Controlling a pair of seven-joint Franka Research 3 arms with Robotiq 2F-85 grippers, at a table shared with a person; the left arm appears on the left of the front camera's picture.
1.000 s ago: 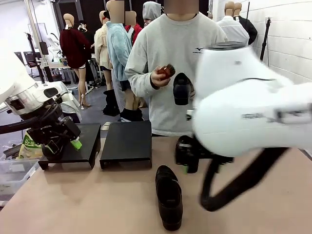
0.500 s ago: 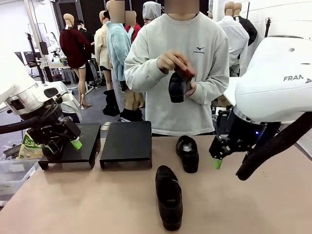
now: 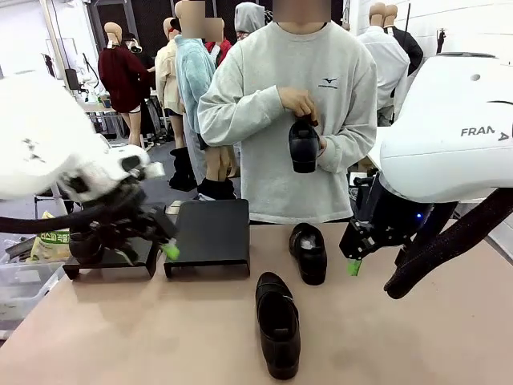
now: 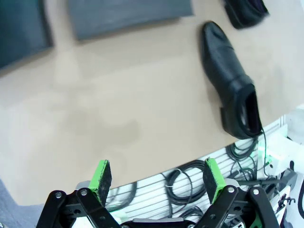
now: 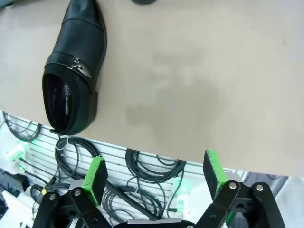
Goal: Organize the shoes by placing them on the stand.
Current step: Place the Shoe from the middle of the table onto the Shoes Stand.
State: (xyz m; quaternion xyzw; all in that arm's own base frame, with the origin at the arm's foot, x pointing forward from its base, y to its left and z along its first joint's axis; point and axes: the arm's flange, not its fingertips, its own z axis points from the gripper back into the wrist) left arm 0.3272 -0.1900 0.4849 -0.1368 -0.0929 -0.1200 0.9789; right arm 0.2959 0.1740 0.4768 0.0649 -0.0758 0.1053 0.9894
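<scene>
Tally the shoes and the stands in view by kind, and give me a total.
Black shoes: 4 (nearer one on the table, farther one on the table, one held up by the person, one on the left stand)
Black stands: 2 (left, right)
Total: 6

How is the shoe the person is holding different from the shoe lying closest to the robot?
The held shoe hangs on end in the air, in the person's hand; the near shoe lies flat on the table. The held shoe is gripped; nothing touches the near shoe. Both are black and shiny.
</scene>
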